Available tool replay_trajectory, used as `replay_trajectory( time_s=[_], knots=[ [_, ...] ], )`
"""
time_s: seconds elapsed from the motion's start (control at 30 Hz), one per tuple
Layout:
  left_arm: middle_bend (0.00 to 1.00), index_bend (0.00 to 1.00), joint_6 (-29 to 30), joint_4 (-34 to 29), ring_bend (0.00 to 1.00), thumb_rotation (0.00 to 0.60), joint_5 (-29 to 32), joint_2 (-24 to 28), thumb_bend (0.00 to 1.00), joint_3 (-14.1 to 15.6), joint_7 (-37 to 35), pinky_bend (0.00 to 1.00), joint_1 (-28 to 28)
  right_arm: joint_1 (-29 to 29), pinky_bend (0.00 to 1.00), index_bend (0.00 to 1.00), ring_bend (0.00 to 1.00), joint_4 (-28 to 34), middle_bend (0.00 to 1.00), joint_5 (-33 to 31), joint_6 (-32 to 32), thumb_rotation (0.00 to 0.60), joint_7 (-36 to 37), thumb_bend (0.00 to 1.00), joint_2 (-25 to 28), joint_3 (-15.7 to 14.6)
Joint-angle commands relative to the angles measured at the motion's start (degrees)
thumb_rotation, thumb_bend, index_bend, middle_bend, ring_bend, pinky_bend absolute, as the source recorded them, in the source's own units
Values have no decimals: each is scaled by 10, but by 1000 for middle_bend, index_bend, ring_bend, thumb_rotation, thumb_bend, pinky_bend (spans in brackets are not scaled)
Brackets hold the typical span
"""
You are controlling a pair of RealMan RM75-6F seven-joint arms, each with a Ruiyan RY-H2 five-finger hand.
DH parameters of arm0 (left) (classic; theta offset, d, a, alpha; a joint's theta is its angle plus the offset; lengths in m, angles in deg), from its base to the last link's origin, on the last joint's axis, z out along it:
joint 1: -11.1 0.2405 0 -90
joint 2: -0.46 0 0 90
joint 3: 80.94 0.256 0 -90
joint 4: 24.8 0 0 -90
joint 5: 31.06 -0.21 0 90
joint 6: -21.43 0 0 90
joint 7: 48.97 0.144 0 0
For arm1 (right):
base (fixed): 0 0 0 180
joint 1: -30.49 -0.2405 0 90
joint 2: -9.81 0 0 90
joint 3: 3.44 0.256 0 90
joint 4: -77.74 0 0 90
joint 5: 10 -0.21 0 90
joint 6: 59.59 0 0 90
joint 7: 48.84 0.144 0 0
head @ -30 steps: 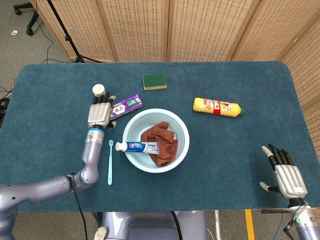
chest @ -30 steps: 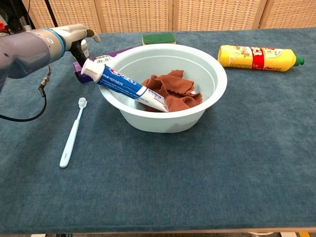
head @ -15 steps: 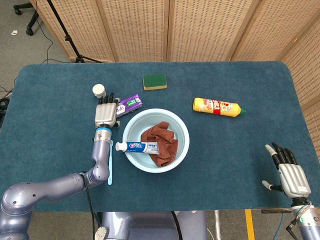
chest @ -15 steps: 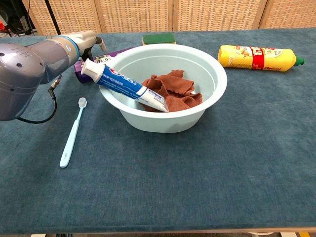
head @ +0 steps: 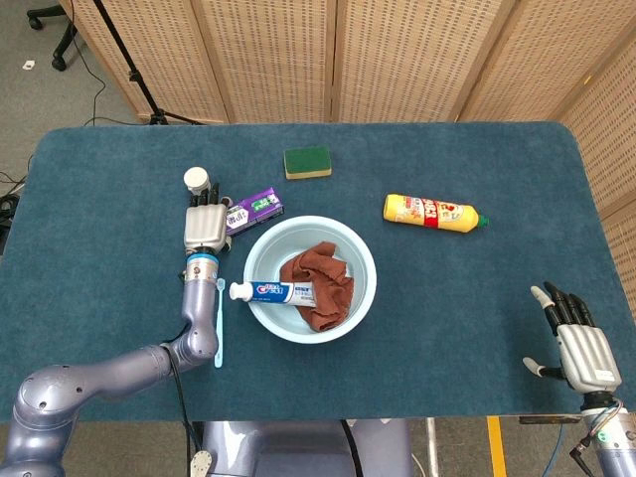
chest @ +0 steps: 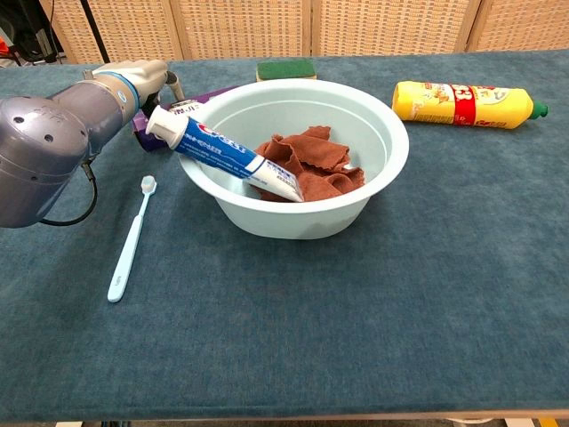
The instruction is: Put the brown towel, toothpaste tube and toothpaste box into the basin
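Left hand (head: 203, 228) lies flat over the end of the purple toothpaste box (head: 252, 209) beside the basin (head: 362, 266); whether it grips is unclear. Inside the basin: brown towel (head: 320, 278), toothpaste tube (head: 274, 291) with cap over the rim. Right hand (head: 579, 345) spread, empty, at table's near right corner.

A table (head: 99, 179) covered in dark teal cloth carries everything. Near its middle sits a pale blue basin (head: 362, 288). Just beside the basin, toward the left edge, a light blue toothbrush (head: 219, 323) lies flat, and a purple toothpaste box (head: 254, 209) lies just behind the basin's rim. A small white-capped bottle (head: 197, 179) stands near that box. A green sponge (head: 307, 162) rests toward the far edge, and a yellow bottle (head: 433, 212) lies on its side toward the right edge.
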Motion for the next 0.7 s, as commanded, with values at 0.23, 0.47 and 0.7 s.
replay_trajectory(
  time_s=[0.23, 0.47, 0.7],
  knots=[
    [44, 298, -6, 26, 13, 600, 2, -11, 326, -1, 12, 118, 2, 0, 0, 0, 0, -1, 0, 1, 1, 600, 1, 105, 0, 0],
    [78, 331, -14, 43, 42, 600, 3, -22, 355, 4, 25, 146, 5, 0, 0, 0, 0, -1, 0, 1, 2, 600, 1, 104, -1, 0],
    [334, 639, -1, 63, 287, 600, -40, -36, 567, 2, -10, 380, 6, 0, 0, 0, 0, -2, 0, 1, 2, 600, 0, 105, -2, 0]
  ],
)
